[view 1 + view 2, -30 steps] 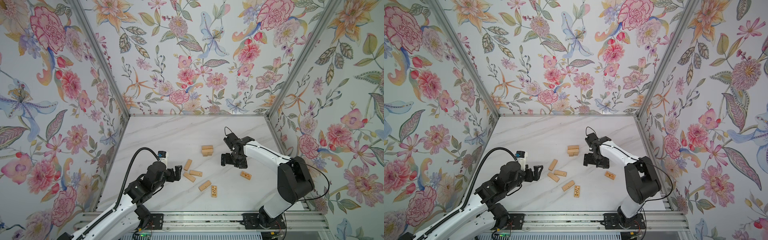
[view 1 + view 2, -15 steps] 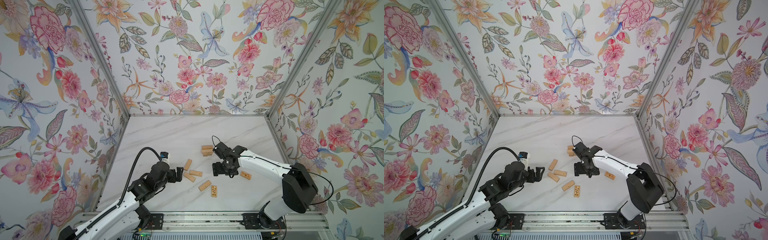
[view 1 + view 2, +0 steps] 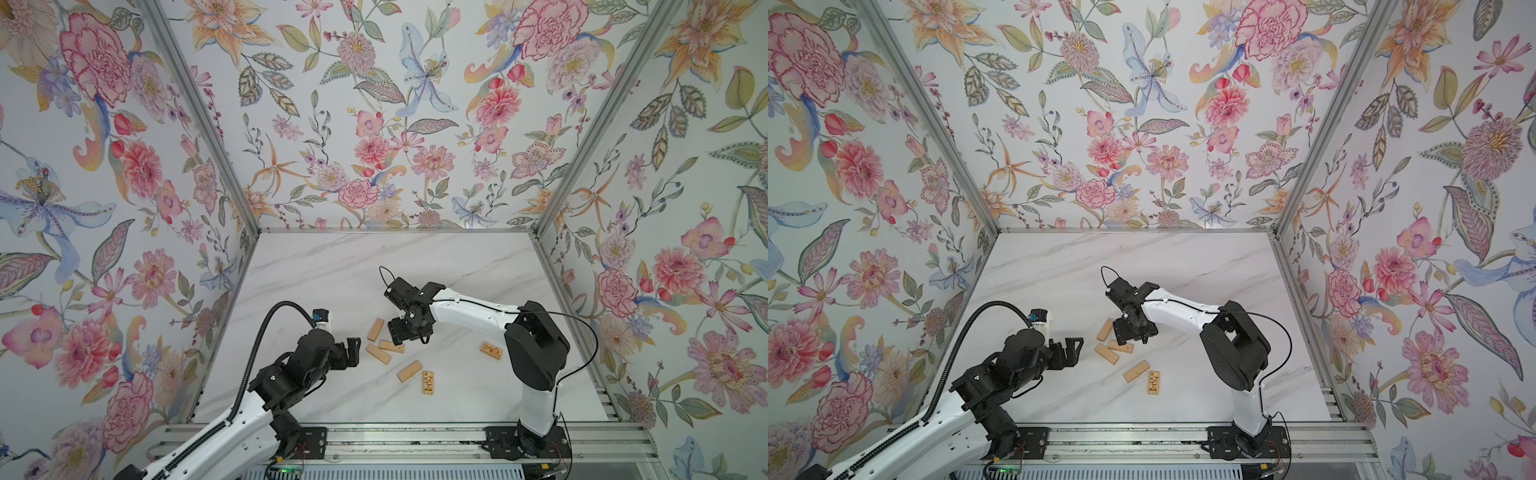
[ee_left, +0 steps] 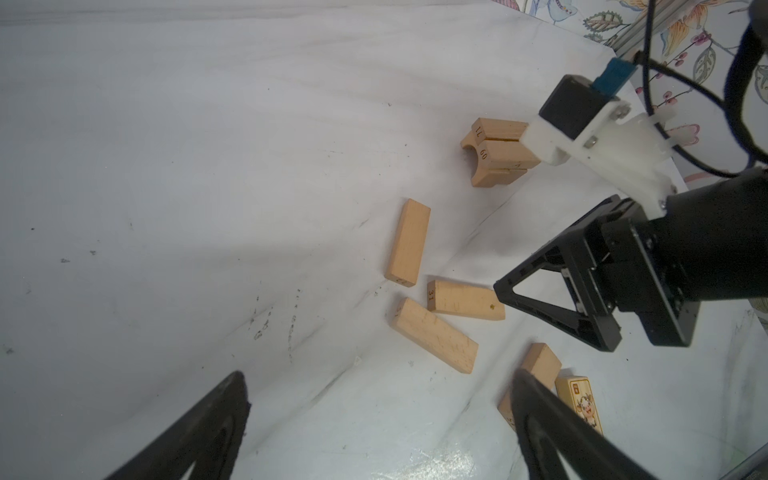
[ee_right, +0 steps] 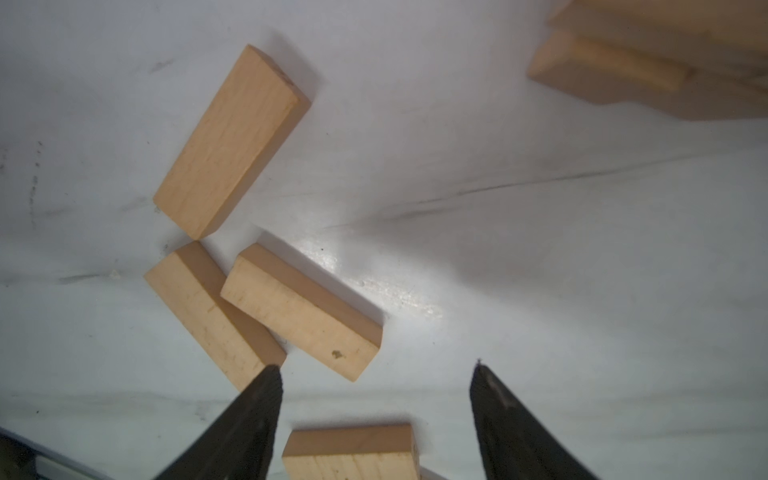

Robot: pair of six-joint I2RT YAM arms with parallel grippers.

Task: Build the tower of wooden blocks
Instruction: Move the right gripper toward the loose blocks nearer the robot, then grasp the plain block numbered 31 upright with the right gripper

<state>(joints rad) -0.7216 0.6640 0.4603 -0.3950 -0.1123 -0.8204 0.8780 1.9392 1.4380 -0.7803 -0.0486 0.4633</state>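
Scene: A marble-look table (image 3: 457, 270) is shown inside flowered walls (image 3: 374, 124), with both arms reaching toward the lower centre of the frame in both top views.
Tower: A low tower (image 4: 496, 151), apparently two layers, is seen from the left wrist. In both top views it is hidden behind the right arm.
Loose pieces: Three plain blocks (image 3: 391, 346) are clustered at lower centre. A fourth block (image 3: 409, 370) and a patterned block (image 3: 428, 382) lie just below them. A second patterned block (image 3: 491, 350) lies apart to the right.
Right gripper: The right gripper (image 3: 401, 334) is poised over the cluster with its jaws parted and nothing held. One fingertip (image 4: 496, 287) is seen just at the end of the middle plain piece.
Left gripper: The left gripper (image 3: 354, 352) is spread wide and empty, left of the cluster.
Step in hand: A pick of the next piece for the tower is judged to be under way, and no grip has been made yet.
Next move: The jaws would need to be lowered astride one piece only, since its neighbour lies just beside it. The piece would then have to be laid crosswise on the stack.
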